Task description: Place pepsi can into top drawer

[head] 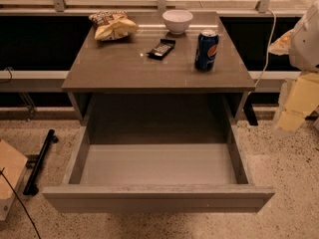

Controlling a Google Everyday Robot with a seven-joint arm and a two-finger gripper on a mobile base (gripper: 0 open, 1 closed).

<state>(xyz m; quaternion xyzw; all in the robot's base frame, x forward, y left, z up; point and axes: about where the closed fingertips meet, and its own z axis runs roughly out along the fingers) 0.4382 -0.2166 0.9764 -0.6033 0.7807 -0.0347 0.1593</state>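
Observation:
The pepsi can (pixel 206 50), dark blue with a round red-white-blue logo and a silver top, stands upright on the right side of the grey-brown table top (pixel 119 63). The top drawer (pixel 158 164) is pulled fully open under the table top; its pale grey bottom is bare. My gripper (pixel 295 106) hangs at the far right edge of the view, to the right of the table and the drawer, higher than the can and well apart from it. It holds nothing that I can see.
On the table top are a white bowl (pixel 177 20) at the back, a yellow chip bag (pixel 112 25) at the back left and a dark snack bar (pixel 161 48) in the middle. A black bar (pixel 39 162) and a cardboard piece (pixel 9 176) lie on the floor left of the drawer.

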